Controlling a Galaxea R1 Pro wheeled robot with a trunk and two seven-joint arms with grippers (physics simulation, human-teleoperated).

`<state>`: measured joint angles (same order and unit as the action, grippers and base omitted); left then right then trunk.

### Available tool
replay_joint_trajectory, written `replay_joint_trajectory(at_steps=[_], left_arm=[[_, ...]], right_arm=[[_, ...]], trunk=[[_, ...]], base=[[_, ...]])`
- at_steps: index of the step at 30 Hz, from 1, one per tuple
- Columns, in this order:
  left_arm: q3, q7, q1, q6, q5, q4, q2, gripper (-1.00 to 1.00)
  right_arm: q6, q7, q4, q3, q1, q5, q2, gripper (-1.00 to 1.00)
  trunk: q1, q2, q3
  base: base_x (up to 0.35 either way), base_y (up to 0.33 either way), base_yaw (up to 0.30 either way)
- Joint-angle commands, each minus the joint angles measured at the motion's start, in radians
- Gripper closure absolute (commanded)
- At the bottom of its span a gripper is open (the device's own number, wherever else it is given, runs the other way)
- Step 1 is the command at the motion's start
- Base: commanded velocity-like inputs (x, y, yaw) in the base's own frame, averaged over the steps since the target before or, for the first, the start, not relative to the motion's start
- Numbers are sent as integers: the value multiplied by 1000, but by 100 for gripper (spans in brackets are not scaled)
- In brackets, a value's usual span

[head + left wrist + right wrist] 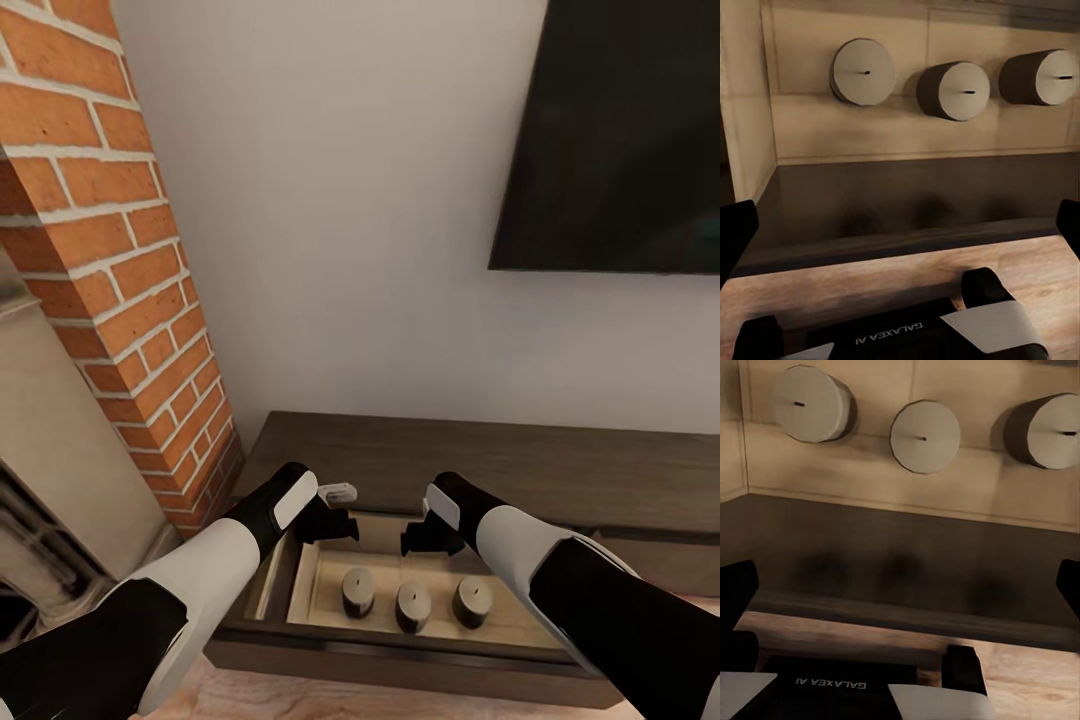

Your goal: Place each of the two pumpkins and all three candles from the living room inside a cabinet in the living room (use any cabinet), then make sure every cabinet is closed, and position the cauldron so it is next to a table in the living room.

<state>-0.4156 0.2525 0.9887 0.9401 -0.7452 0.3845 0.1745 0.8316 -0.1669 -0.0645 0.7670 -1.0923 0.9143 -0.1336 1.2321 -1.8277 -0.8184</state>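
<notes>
Low in the frame's centre, we see three candles [413,603] standing in a row inside the cabinet's [520,470] open drawer [330,585]. Our left gripper [335,524] and right gripper [420,540] hover above its back edge, both spread apart and holding nothing

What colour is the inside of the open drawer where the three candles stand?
Pale, light wood drawer floor, under tan-brown candles; left wrist view shows it best.
</notes>
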Motion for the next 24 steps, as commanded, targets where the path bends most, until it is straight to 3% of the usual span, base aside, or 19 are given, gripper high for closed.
replay_joint_trajectory(at_steps=[1,24], left_arm=[[-3,9,1,2,-10,1,0,-100],[-2,16,1,0,-10,-1,0,-100]], right_arm=[[3,-8,-2,5,0,11,0,-100],[-2,-11,-3,3,0,9,1,-100]], trunk=[[-4,7,2],[-92,168,75]], base=[[0,0,0],[0,0,0]])
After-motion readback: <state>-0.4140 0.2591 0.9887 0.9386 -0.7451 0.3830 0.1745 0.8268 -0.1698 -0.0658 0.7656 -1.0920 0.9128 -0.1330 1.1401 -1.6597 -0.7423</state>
